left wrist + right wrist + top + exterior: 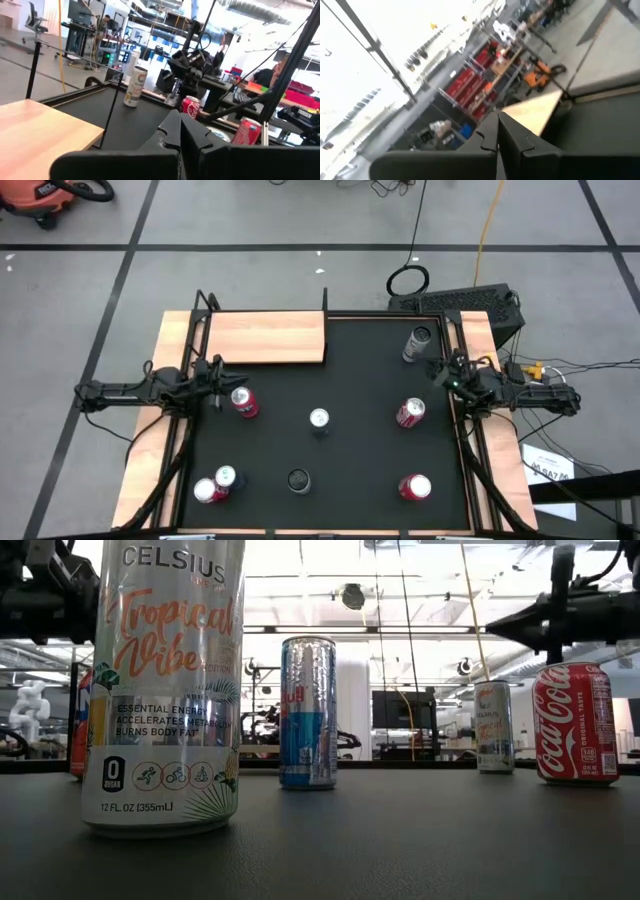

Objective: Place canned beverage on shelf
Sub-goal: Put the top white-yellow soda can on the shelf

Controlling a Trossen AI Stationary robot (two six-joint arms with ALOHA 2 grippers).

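The shelf point(267, 338) is lying flat at the far left corner of the black mat point(350, 380), a light wooden board with a thin black rail, and nothing is standing on it. The left gripper point(216, 376) is hanging just off the shelf's near edge, close to the mat's left edge, its fingers point(176, 131) pressed together and holding nothing. A red can point(243, 402) is standing just beside it, toward the near side. The right gripper point(444, 373) is waiting over the mat's right edge, its fingers point(499, 131) likewise pressed together and empty.

Cans are standing scattered across the mat: a silver one point(417, 344) near the far right corner, leaning as seen from above, a red one point(411, 413) near the right edge, a blue and silver one point(319, 420) at the middle, a dark-topped one point(298, 480) toward the near edge, another red one point(415, 487) by the near right corner, and a blue can point(226, 477) touching a red can point(209, 491) at the near left corner.
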